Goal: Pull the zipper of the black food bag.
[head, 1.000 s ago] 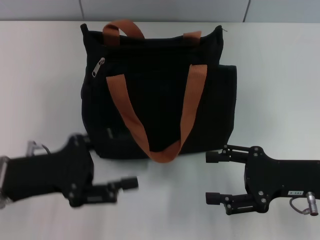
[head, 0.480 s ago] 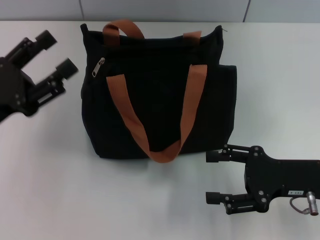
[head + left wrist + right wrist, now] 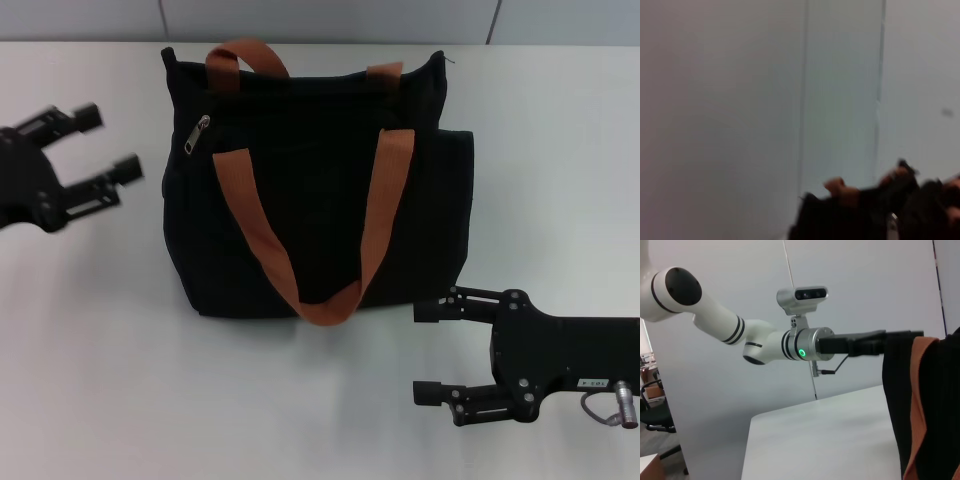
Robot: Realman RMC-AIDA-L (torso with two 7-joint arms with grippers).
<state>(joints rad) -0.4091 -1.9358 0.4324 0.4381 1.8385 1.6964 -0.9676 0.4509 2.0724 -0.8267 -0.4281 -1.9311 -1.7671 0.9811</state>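
The black food bag [image 3: 320, 200] stands in the middle of the white table, with two orange-brown handles [image 3: 375, 215], one draped over its front. Its silver zipper [image 3: 197, 135] pull hangs at the bag's upper left corner. My left gripper [image 3: 108, 143] hovers open to the left of the bag, level with the zipper and clear of the fabric. My right gripper [image 3: 425, 352] rests open near the table's front right, just in front of the bag's lower right corner. In the blurred left wrist view the bag [image 3: 850, 215] shows low. The right wrist view catches the bag's edge [image 3: 930, 405].
The white table [image 3: 90, 340] has bare surface to the left of the bag and in front of it. A grey panelled wall [image 3: 330, 20] runs behind the table. The left arm [image 3: 760, 342] reaches across in the right wrist view.
My left gripper moved from the table's front left to beside the bag's upper left, then settled slightly lower and leftward. The right gripper and the bag stayed put.
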